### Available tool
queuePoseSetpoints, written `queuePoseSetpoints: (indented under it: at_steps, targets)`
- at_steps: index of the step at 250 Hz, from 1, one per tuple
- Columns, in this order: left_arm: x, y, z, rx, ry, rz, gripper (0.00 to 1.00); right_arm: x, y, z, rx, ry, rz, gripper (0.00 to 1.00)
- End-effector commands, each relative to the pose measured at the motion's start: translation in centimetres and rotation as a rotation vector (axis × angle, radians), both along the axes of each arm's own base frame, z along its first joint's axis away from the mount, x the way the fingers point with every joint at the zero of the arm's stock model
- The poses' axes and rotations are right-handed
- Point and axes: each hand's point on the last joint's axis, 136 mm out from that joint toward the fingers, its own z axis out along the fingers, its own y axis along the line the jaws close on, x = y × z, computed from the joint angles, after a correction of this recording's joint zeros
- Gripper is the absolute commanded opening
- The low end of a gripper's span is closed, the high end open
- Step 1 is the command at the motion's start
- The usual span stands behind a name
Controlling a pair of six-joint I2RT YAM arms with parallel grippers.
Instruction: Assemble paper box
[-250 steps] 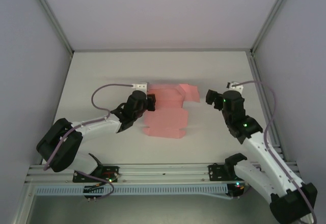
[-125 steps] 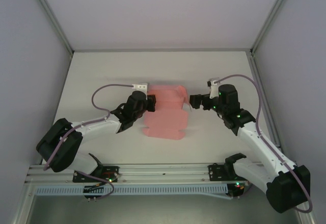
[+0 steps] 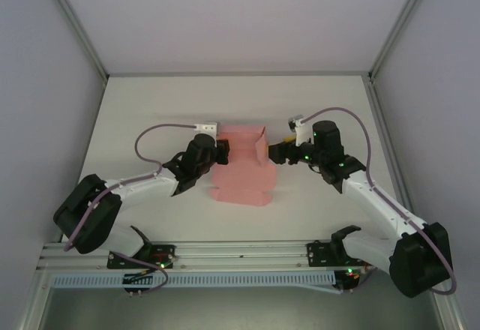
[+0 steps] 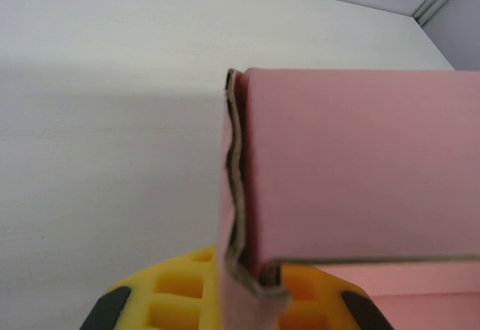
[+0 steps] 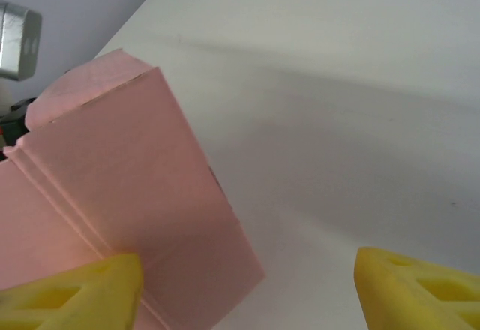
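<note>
The pink paper box (image 3: 241, 176) lies at the middle of the white table, partly folded, with its side flaps raised. My left gripper (image 3: 223, 150) is shut on the box's left wall; in the left wrist view the doubled card edge (image 4: 238, 195) is pinched between the yellow pads (image 4: 172, 292). My right gripper (image 3: 276, 152) stands open at the box's right side. Its left finger (image 5: 75, 292) touches the raised pink flap (image 5: 127, 187), and its right finger (image 5: 420, 289) hangs over bare table.
Grey walls and metal frame posts (image 3: 386, 45) close in the table on three sides. An aluminium rail (image 3: 225, 251) runs along the near edge between the arm bases. Bare white tabletop (image 3: 225, 101) lies behind the box.
My right gripper has swung left to the box's right flap, which now stands upright instead of lying flat. Its jaws have narrowed somewhat. The left gripper has not moved.
</note>
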Motion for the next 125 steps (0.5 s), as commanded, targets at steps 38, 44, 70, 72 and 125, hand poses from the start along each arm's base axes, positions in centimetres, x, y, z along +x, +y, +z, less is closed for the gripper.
queuePoseSetpoints:
  at_steps: [38, 44, 70, 72, 125]
  targets:
    - [0.5, -0.4, 1.6, -0.023, -0.035, -0.008, 0.0, -0.3, 3.4, 1.5, -0.004, -0.062, 0.114, 0.73]
    - [0.5, -0.3, 1.5, -0.023, -0.034, -0.006, 0.0, -0.2, 3.5, 1.5, -0.01, -0.065, 0.116, 0.73]
    - [0.5, -0.3, 1.5, -0.02, -0.034, -0.007, 0.0, 0.0, 4.0, 1.6, -0.018, -0.062, 0.125, 0.71]
    - [0.5, -0.3, 1.5, -0.019, -0.034, -0.006, 0.0, 0.0, 4.1, 1.6, -0.019, -0.06, 0.127, 0.71]
    - [0.7, 0.4, 1.1, 0.005, -0.027, 0.027, 0.0, -0.6, 4.4, 2.0, -0.025, -0.036, 0.145, 0.67]
